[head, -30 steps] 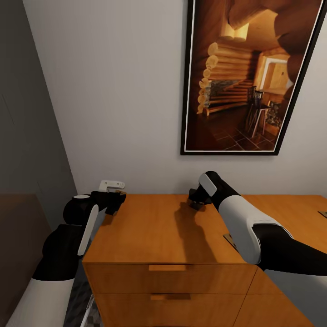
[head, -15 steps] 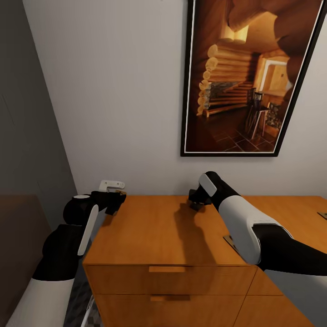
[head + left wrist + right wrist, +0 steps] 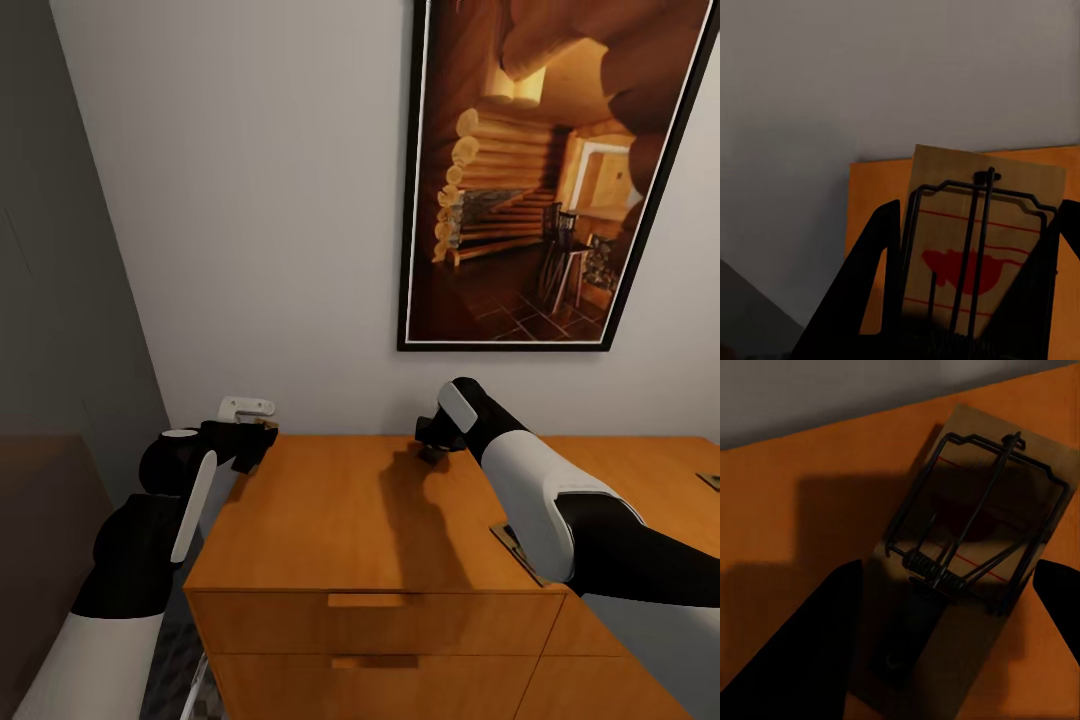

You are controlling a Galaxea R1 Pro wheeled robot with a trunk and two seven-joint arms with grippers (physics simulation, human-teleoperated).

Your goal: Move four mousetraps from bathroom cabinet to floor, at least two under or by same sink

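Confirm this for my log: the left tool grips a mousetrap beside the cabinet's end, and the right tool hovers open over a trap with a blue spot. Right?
One detail is off. In the right wrist view, the mousetrap lying on the cabinet under the open right tool has a red spot, shadowed, not blue. The left tool does grip its own mousetrap.

The wide orange-brown wooden cabinet (image 3: pixel 350 520) stands against a pale grey wall (image 3: pixel 250 200), its flat top and two upper drawer fronts visible. The left gripper (image 3: pixel 252 447) sits at the cabinet's rear left corner, just below a small white piece of its own housing (image 3: pixel 245 406). The right gripper (image 3: pixel 433 447) points down at the top's rear centre. A tan board edge (image 3: pixel 515 540) protrudes beside the right forearm. A black-framed log-cabin picture (image 3: pixel 545 170) hangs above.
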